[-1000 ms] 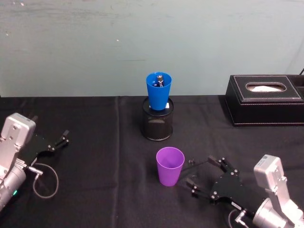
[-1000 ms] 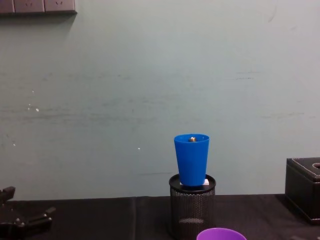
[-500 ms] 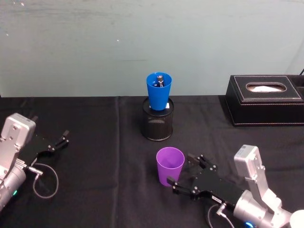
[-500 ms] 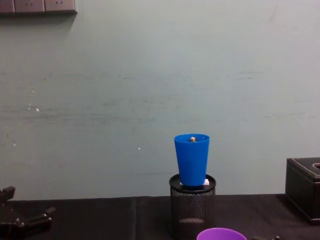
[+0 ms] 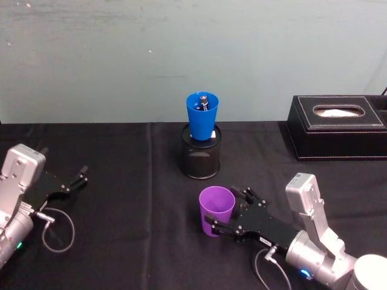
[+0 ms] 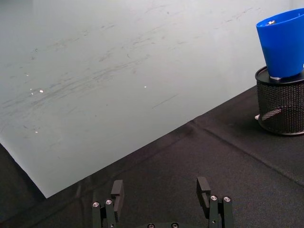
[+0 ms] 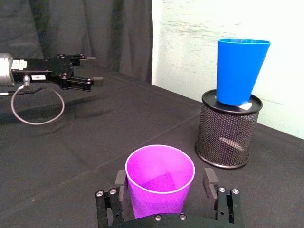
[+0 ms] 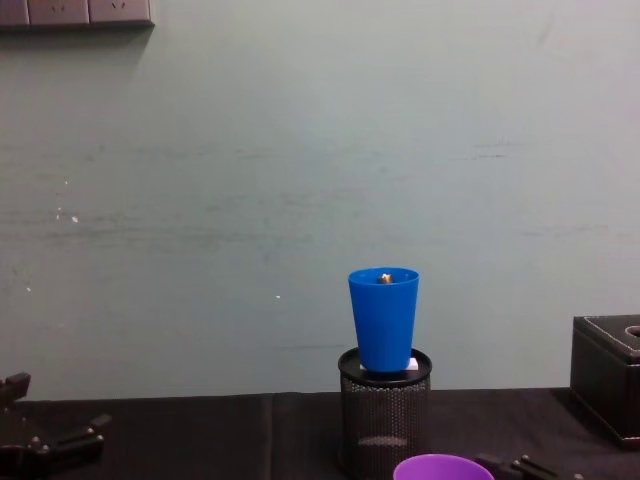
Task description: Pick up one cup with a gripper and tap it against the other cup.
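Around purple cup (image 7: 160, 183): R gripper (image 7: 166, 184), seemingly spread.

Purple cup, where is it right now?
In the head view the purple cup stands upright in front of the mesh pen holder, between the right gripper's open fingers.

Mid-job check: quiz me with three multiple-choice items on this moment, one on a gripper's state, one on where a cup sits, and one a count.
1. The right gripper, astride the smooth purple plastic tumbler, is: A open; B shut on it; C shut, empty.
2. The smooth bright blue plastic tumbler stands: A in the right gripper; B on top of the black wire-mesh pen holder; C inside the purple tumbler.
3. Open grippers: A none; B one; C two.
Answers: A, its fingers stand spread either side of the cup; B, its base sits on the holder's flat top; C, the left gripper, parked on the left, has spread fingers too.
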`<state>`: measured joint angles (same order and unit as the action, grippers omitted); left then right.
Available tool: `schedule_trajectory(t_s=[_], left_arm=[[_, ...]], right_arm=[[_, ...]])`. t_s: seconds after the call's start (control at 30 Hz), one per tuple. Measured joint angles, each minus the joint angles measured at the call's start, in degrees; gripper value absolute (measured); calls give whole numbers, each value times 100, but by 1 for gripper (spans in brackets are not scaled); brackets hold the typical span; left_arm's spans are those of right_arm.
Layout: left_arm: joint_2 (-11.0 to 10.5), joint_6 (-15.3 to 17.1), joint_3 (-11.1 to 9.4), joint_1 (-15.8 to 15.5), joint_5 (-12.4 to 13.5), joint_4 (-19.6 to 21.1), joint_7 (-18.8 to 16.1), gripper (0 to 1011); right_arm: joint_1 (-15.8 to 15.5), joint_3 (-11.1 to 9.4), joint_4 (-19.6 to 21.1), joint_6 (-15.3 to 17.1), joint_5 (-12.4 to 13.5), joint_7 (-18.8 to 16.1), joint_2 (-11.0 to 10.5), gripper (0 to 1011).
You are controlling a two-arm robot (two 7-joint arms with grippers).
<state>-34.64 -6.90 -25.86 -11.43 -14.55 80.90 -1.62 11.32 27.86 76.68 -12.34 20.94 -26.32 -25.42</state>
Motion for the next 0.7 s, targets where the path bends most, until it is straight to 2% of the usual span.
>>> schedule_trajectory(t_s=[0.3, 0.7], left_arm=[[0, 0, 0, 0, 0, 0, 0, 1000], [0, 0, 0, 1, 0, 0, 0, 1000]], right_arm=[[124, -60, -179, 25, -35, -165, 187, 1003], [132, -169, -286, 37, -38, -360, 376, 1003]])
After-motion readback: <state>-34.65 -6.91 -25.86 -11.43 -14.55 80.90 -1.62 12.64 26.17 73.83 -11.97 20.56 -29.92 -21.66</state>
